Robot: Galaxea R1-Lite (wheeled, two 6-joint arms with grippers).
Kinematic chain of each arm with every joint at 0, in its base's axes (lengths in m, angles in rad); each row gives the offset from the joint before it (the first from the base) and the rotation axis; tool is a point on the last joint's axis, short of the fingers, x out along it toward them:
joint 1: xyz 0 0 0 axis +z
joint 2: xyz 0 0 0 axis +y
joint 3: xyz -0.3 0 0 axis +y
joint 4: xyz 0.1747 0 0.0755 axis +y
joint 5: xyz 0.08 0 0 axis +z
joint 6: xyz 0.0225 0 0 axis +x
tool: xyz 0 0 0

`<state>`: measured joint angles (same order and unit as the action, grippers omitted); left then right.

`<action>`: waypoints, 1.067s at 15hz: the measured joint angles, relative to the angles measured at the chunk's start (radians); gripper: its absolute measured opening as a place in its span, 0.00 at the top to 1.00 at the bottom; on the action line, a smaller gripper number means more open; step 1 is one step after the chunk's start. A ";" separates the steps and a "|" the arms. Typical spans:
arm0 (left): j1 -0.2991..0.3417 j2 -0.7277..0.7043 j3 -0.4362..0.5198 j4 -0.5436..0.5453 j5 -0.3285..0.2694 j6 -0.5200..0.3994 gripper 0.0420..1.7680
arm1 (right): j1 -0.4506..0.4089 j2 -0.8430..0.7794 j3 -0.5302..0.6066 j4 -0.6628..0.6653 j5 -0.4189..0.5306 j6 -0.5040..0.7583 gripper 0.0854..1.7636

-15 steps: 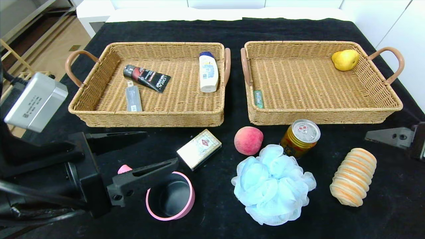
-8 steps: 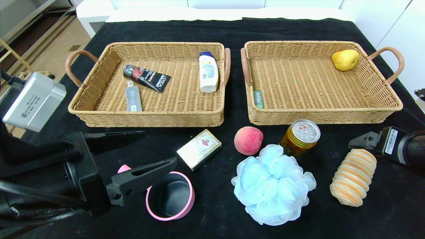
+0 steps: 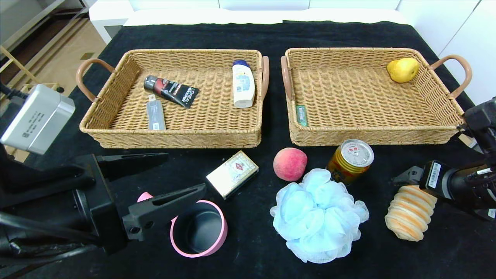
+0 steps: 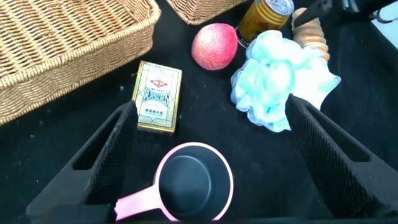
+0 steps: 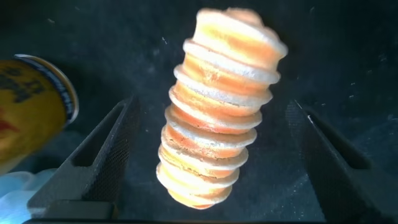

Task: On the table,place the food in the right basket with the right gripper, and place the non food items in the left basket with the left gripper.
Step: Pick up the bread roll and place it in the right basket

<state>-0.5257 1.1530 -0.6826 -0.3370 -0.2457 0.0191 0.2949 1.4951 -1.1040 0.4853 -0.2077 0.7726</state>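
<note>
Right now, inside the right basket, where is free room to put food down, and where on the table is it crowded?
The right basket floor is mostly bare between the pear in its far right corner and the green packet at its near left wall. In front, the peach, can and blue bath puff crowd together; the right gripper, open, hovers over the bread roll.

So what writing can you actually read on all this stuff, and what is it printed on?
"L'OREAL": on the black squeeze tube in the left wicker basket.
White shampoo bottle, label: too small to read.
Small clear bottle, label: too small.
Cream card box, printed emblem: blurred.
Gold drink can, red mark on lid: unreadable.
Green pack in the right wicker basket: unreadable.
</note>
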 joint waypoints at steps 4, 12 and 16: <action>0.000 -0.005 0.003 0.000 0.000 0.011 0.03 | 0.000 0.026 0.010 -0.002 0.025 0.014 0.03; 0.000 -0.007 0.011 0.000 0.000 0.027 0.03 | 0.000 0.040 0.014 -0.007 0.046 0.020 0.16; 0.000 -0.007 0.016 0.000 0.000 0.037 0.03 | 0.001 0.047 0.016 -0.008 0.070 0.020 0.49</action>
<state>-0.5262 1.1460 -0.6666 -0.3370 -0.2453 0.0562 0.2957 1.5417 -1.0881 0.4772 -0.1379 0.7921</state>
